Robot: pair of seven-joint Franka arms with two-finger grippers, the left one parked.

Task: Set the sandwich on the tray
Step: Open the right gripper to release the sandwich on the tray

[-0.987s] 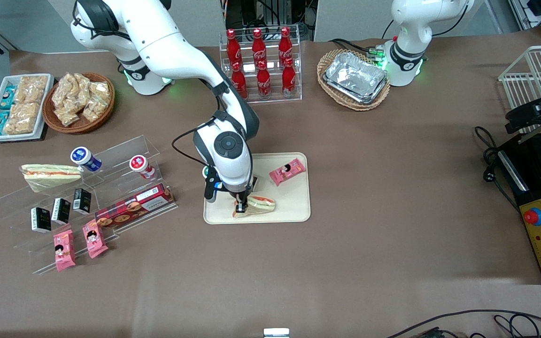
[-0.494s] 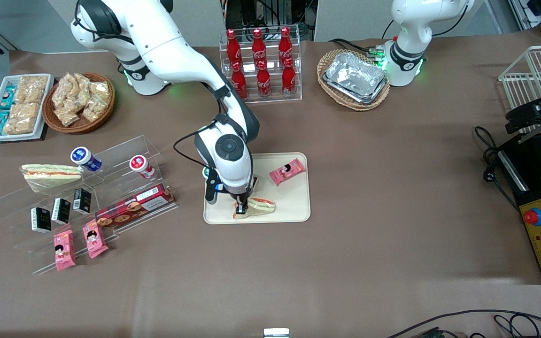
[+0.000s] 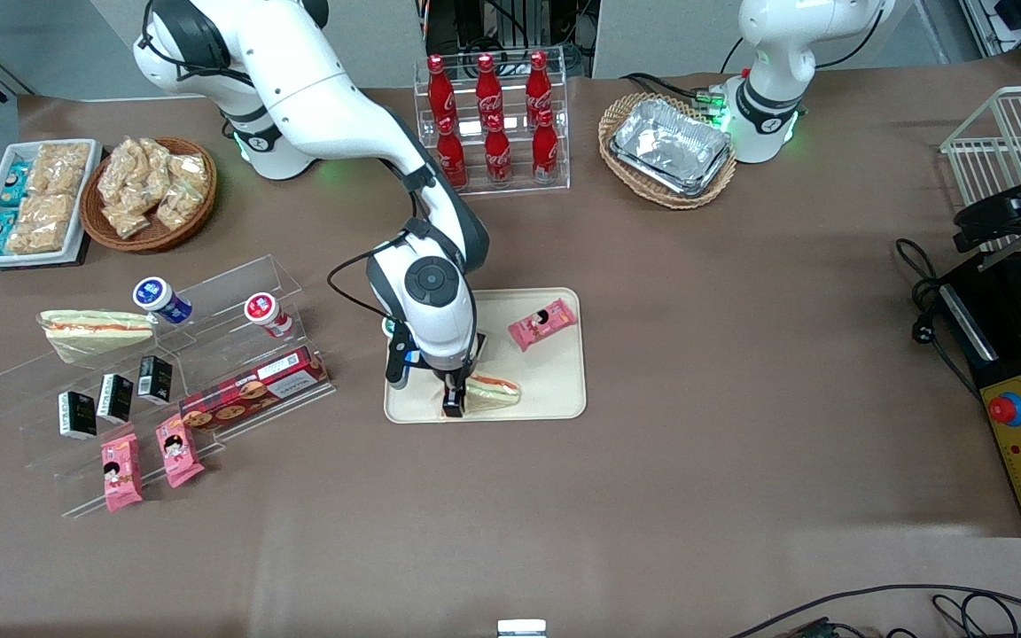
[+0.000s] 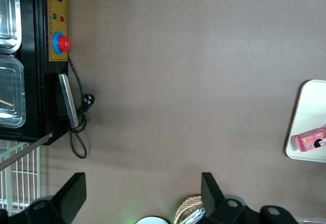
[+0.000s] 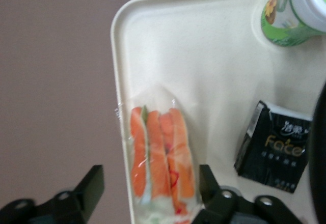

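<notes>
Sandwich [image 5: 160, 163] lies on the tray [image 5: 204, 71], near its rim at the edge nearer the front camera. Gripper [image 3: 453, 403] sits low over it, fingers spread to either side, gripping nothing. Release looks done; best now to lift straight up, without dragging the wrap. Wedge is clear-wrapped: thick orange layers, a green sliver, white bread. A black packet [image 5: 275, 152] lies beside it.

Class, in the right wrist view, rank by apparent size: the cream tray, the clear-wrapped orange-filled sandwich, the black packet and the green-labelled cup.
1. Cream tray
2. Clear-wrapped sandwich, between the open gripper fingers
3. Black packet
4. Green-labelled cup, though cut off, so unsure
</notes>
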